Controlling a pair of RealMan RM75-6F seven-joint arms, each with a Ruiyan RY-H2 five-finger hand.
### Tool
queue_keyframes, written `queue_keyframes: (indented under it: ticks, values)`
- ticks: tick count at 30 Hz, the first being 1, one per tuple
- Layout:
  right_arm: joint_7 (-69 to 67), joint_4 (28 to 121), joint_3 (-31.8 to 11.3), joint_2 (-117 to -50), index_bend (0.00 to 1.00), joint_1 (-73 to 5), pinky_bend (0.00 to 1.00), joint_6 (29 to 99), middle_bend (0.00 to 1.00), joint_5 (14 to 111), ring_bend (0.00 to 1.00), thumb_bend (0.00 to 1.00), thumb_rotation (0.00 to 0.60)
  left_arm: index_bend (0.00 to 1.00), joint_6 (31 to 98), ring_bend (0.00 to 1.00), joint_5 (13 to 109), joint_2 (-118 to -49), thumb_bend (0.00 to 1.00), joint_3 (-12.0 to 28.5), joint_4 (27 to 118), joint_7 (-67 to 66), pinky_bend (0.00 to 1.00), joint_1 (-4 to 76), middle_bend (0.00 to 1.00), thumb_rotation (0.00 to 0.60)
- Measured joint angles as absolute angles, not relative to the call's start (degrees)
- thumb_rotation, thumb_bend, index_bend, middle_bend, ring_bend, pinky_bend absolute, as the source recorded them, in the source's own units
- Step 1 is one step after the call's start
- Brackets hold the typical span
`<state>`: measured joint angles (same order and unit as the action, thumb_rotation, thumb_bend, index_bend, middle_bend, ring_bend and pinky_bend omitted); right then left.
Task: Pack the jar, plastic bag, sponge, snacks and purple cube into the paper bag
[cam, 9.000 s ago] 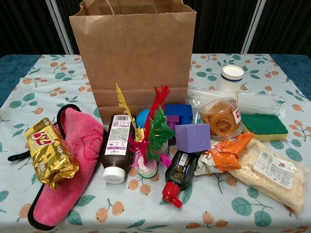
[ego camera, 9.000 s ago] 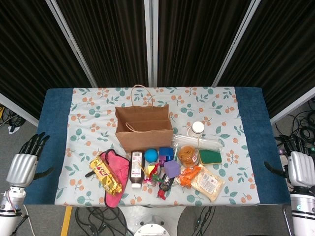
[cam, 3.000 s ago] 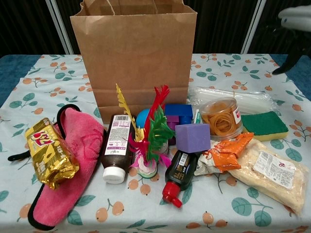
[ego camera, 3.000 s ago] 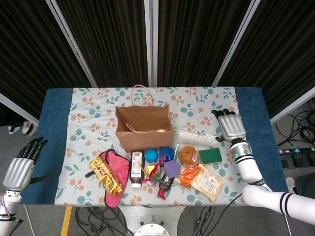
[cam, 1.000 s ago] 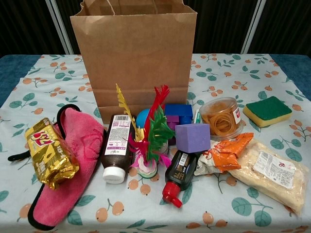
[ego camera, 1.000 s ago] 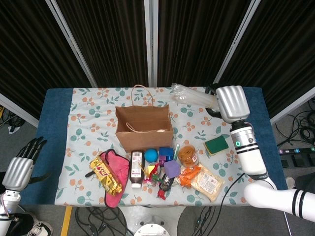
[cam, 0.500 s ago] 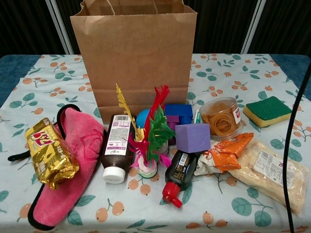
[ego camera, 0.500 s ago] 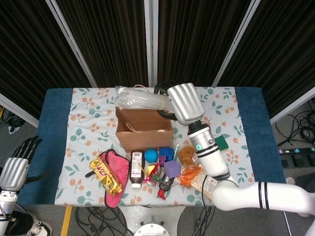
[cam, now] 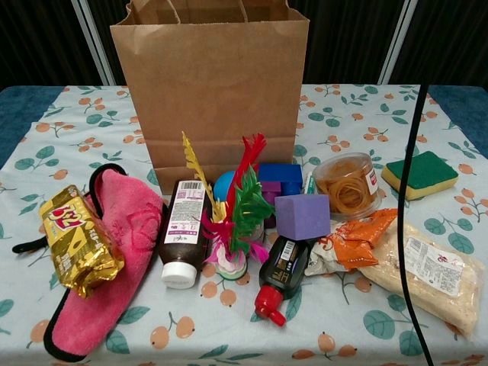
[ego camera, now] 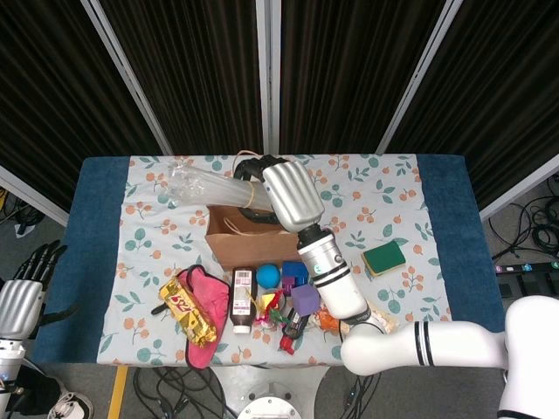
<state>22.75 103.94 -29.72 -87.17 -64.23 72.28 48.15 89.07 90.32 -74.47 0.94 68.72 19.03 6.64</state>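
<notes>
right hand at frame center grips the plastic bag, holding it level over the paper bag. left hand hangs released at lower left, fingers apart.

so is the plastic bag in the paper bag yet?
Not yet. The right hand holds the plastic bag above the paper bag, sticking out past its left edge.

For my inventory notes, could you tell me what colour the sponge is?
The sponge is green on top, yellow underneath; chest view.
</notes>
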Motion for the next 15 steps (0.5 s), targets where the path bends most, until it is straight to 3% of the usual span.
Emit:
queue_keyframes:
  ticks: [10,15]
  values:
    - [2.42,92.63,-27.53,-93.20,0.57,-61.02,0.54,68.34,0.50,56.57,0.42,0.18,0.600,0.10,88.70,0.06,90.17,-74.70,0.10,1.03,67.72,19.33,0.20,6.74,0.16,0.600]
    - [-1.25,90.88,-26.47,-93.22,0.47,-59.69,0.45,64.88,0.44,58.80,0.34,0.04,0.600,0.10,88.41,0.06,90.17,-74.70,0.10,0.94,67.61,19.34,0.20,6.79,0.16,0.600]
